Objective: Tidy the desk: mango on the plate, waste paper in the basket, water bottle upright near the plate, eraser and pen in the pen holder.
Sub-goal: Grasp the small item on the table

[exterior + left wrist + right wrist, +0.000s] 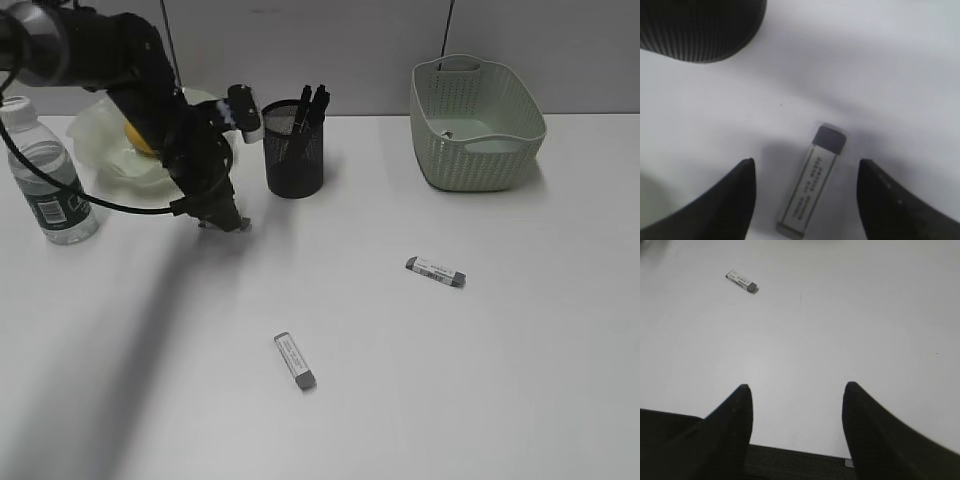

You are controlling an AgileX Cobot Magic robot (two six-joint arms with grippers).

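Left fingers spread (nothing pinched) above a grey-tipped white-sleeved eraser on the white table; right fingers likewise spread.

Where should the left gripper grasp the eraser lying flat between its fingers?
Mid-sleeve on the eraser, across its narrow width, coming straight down. It lies flat on the desk, and its long sides roughly face the open left gripper, one per finger.

The left arm reaches in from the upper left, elbow high, wrist bent steeply down. Its gripper hangs low over the worktop, jaws spread wide and empty. The right gripper points at a slant, jaws parted, holding nothing.
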